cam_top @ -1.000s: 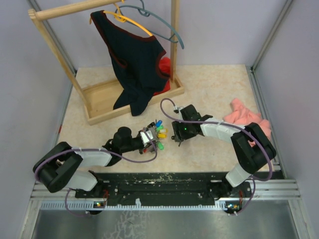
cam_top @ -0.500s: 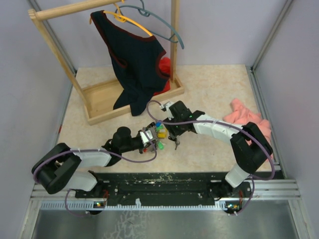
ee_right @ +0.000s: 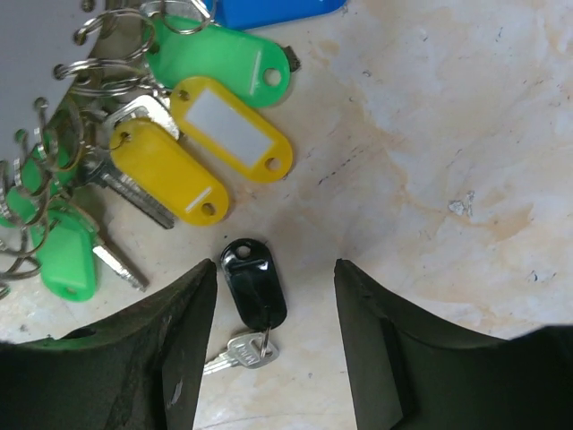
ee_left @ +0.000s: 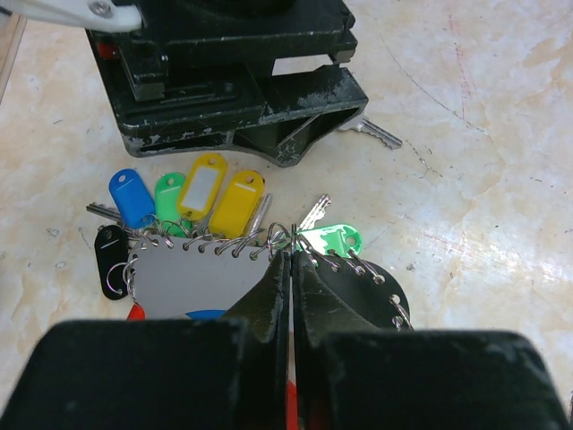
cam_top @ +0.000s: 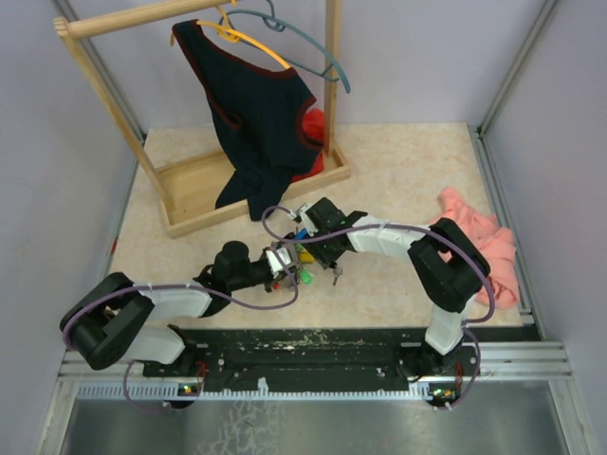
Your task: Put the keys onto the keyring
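- My left gripper (ee_left: pixel 291 260) is clenched on the keyring (ee_left: pixel 192 279). Blue, green and yellow keys (ee_left: pixel 206 184) fan out at its eleven o'clock.
- One yellow tag (ee_right: pixel 231 128) shows a blank white label.
- My right gripper (ee_right: pixel 276 264) is spread, straddling a loose black-tagged key (ee_right: pixel 254 285) on the table (ee_right: pixel 448 134).

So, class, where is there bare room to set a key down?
Bare: tabletop between the wooden rack and pink cloth; also between rack and left arm. Crowded: centre, where left gripper and right gripper meet over the keyring and keys.
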